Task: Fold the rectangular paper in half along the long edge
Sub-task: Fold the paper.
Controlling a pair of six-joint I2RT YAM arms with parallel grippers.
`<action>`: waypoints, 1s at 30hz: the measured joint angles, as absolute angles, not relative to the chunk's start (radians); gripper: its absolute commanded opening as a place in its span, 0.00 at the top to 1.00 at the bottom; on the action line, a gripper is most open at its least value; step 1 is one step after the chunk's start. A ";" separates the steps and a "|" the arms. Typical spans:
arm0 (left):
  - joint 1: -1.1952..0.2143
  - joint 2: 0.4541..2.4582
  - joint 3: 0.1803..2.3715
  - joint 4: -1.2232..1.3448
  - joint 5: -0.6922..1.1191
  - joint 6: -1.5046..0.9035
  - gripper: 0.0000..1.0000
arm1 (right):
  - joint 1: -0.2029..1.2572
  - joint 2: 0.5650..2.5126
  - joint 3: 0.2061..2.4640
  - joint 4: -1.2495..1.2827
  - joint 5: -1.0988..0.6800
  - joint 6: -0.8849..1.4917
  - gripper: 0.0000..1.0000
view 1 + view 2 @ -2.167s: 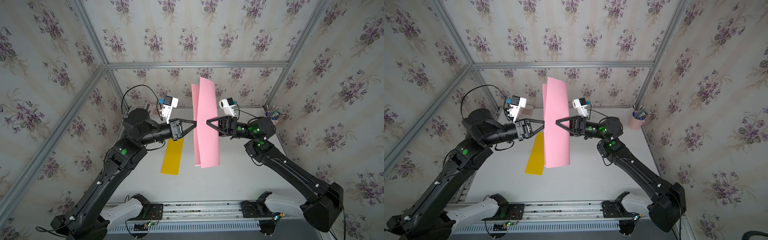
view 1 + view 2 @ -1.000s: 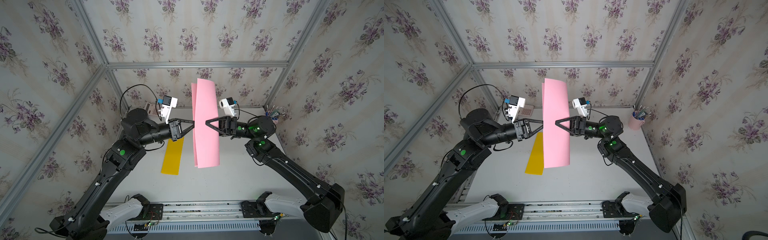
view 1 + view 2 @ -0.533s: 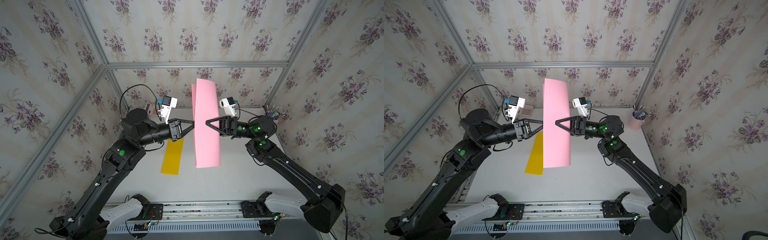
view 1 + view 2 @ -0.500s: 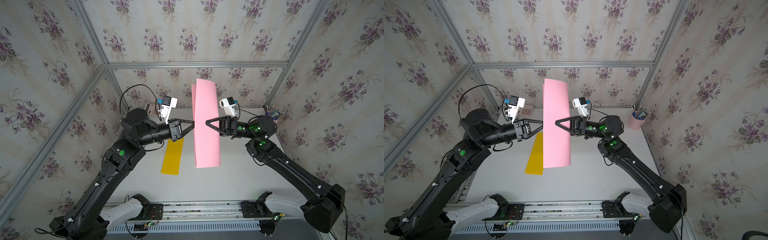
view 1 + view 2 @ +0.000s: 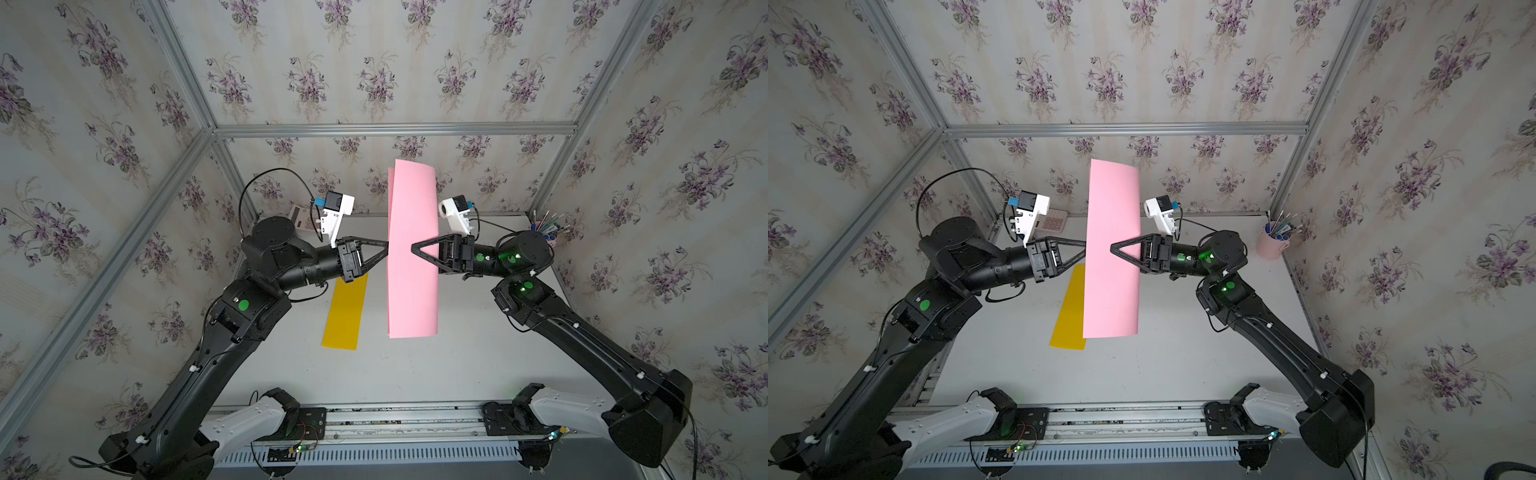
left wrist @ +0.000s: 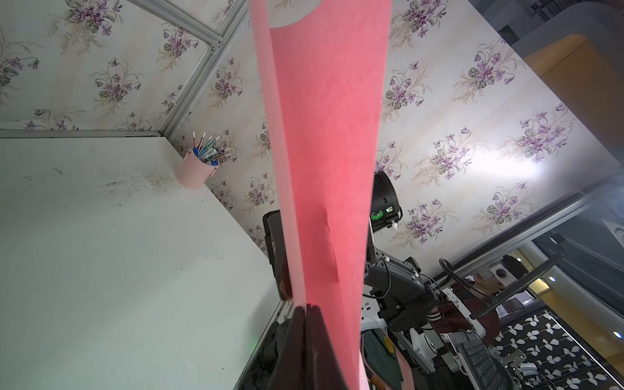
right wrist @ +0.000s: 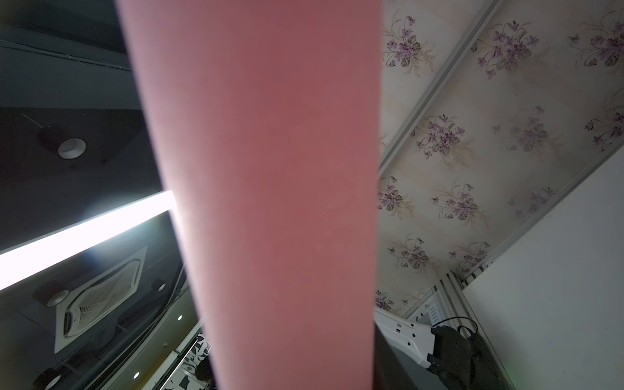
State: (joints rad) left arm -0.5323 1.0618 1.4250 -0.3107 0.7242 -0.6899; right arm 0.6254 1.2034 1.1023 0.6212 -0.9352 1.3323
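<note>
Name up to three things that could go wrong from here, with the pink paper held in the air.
1. The left gripper pinches the pink paper only at its edge, mid-length; the tall free ends could sag or slip out.
2. The layers look offset at the top, so creasing now may give an uneven fold.
3. Lowered carelessly, it might land on the yellow sheet lying nearby.

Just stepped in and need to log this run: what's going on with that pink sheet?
The robot has a pink paper lifted upright above the white table, already doubled over lengthwise. The left gripper is shut on its loose long edges. The right gripper reaches over the sheet's face from the opposite side; whether it pinches is unclear. A yellow paper lies flat on the table beside it, untouched.
</note>
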 measured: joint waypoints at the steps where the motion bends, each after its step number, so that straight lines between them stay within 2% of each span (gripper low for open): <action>1: -0.532 1.062 1.425 -0.311 0.724 -0.690 1.00 | 0.625 1.203 1.102 0.620 -0.935 1.332 0.63; 10: -0.532 1.050 1.430 -0.318 0.723 -0.680 1.00 | 0.620 1.203 1.102 0.597 -0.939 1.327 0.57; 30: -0.532 1.051 1.433 -0.319 0.722 -0.677 1.00 | 0.620 1.198 1.107 0.587 -0.943 1.324 0.65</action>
State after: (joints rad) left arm -0.5323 1.0508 1.4330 -0.3187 0.7223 -0.6765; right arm 0.6197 1.1980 1.1069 0.5865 -0.9432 1.3235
